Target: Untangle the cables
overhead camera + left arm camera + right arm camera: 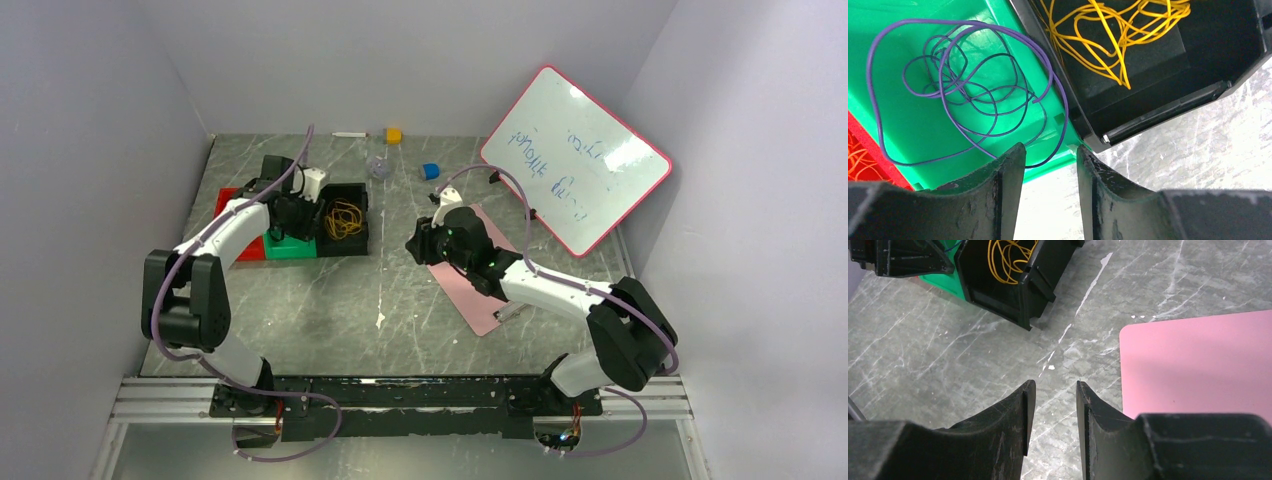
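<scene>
Left tool (1050,152) hovered parted, empty, over three bins (903,125) holding one purple cable (970,95), one yellow cable (1108,35), one orange cable (859,162); right tool (1054,387) parted above counter (948,355).

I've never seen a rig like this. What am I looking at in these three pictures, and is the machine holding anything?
This is a robot with a left arm and a right arm, bolted at the near edge of a grey table. The wide picture looks down from above and behind them. The other two come from a small camera on each wrist, so the black prongs at the bottom are that arm's own tool.

The left tool hovers over a green bin with a loose purple cable in it. Beside it, a black bin holds a yellow cable, and the corner of a red bin shows an orange cable.

The right tool hangs over bare table beside a pink mat. Both tools are open and hold nothing. A whiteboard leans at the back.
</scene>
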Action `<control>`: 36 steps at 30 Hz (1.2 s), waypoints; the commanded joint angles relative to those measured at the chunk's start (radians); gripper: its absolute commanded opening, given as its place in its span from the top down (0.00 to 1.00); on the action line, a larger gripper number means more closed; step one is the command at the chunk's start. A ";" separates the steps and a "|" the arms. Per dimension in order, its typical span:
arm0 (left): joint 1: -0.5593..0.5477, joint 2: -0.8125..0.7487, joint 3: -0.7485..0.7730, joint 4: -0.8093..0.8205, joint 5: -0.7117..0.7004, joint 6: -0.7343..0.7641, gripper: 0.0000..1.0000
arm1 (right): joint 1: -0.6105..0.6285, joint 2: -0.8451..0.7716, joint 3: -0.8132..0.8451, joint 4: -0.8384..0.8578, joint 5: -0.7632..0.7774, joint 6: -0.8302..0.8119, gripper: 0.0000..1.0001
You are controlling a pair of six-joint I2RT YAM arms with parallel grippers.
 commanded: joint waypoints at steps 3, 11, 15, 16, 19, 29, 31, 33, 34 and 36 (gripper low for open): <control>-0.006 0.026 0.045 -0.013 -0.050 0.019 0.58 | -0.003 -0.010 -0.014 0.009 -0.007 0.003 0.60; -0.004 0.026 0.051 -0.013 -0.098 0.006 0.78 | -0.003 -0.010 -0.013 0.009 -0.011 -0.001 0.60; 0.004 0.023 0.048 -0.007 -0.117 -0.005 0.87 | -0.003 -0.011 -0.013 0.007 -0.012 -0.003 0.60; 0.008 0.023 0.049 -0.006 -0.121 -0.007 0.87 | -0.002 -0.011 -0.013 0.007 -0.012 -0.003 0.60; 0.021 0.030 0.060 -0.011 -0.116 -0.018 0.88 | -0.002 -0.012 -0.013 0.007 -0.014 -0.002 0.60; 0.028 0.082 0.144 -0.018 0.000 -0.034 0.84 | -0.003 -0.009 -0.022 0.018 -0.016 0.009 0.60; 0.028 0.088 0.162 -0.018 0.045 -0.035 0.84 | -0.003 -0.008 -0.022 0.019 -0.019 0.011 0.60; 0.027 0.095 0.176 -0.015 0.086 -0.037 0.85 | -0.003 -0.006 -0.023 0.022 -0.021 0.013 0.60; 0.027 0.097 0.180 -0.011 0.100 -0.037 0.86 | -0.002 -0.005 -0.023 0.022 -0.022 0.013 0.60; 0.027 0.097 0.184 0.001 0.121 -0.043 0.86 | -0.003 -0.003 -0.020 0.021 -0.023 0.012 0.60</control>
